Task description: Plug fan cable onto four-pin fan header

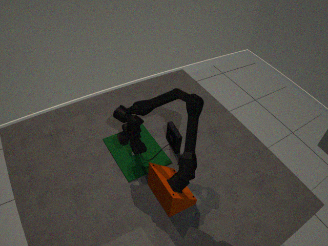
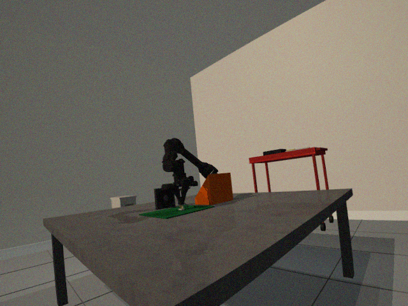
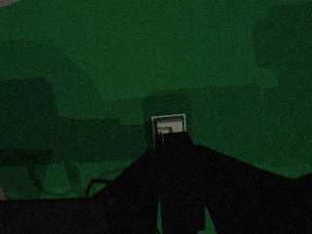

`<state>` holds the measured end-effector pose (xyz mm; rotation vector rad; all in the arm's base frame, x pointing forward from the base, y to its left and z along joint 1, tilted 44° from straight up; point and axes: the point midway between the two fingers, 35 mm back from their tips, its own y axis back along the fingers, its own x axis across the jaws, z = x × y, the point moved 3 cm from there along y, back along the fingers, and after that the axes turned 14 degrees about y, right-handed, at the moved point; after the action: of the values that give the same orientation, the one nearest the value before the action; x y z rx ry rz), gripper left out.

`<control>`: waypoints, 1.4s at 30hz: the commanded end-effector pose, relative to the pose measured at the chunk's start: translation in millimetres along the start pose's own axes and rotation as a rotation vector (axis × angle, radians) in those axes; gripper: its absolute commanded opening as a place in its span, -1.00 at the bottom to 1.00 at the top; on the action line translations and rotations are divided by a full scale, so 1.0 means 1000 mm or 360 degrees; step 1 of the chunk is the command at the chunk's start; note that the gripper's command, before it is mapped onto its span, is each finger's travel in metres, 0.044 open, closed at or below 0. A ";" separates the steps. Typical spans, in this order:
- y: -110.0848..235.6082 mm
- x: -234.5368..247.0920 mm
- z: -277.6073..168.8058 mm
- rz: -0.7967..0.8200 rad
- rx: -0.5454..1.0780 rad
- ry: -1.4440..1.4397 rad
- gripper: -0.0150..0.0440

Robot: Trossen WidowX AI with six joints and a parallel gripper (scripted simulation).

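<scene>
The jaws are clamped on the plug (image 3: pixel 169 127), low over the green board (image 1: pixel 119 156) on the bench (image 2: pixel 230 230). Whether it sits square over the header cannot be told; pushed down skewed, it could jam or bend pins. The trailing cable (image 1: pixel 156 155) could tug it sideways.

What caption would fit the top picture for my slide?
A black arm on an orange base reaches over a green board, fingers holding the fan's plug.

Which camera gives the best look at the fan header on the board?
The wrist view: the pale-framed fan header sits near mid-frame on the green board, just past the pincer holding the plug. The top view hides it under the pincer; the exterior view shows only a pale speck.
</scene>
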<state>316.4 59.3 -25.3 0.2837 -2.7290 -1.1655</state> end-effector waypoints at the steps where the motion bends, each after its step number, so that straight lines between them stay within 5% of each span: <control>1: 0.000 -0.001 -0.002 -0.0005 0.0009 0.0012 -0.49; 42: -0.007 -0.001 -0.002 -0.0005 0.0009 0.0013 -0.49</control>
<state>317.8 54.1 -29.3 0.2868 -2.7267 -1.1646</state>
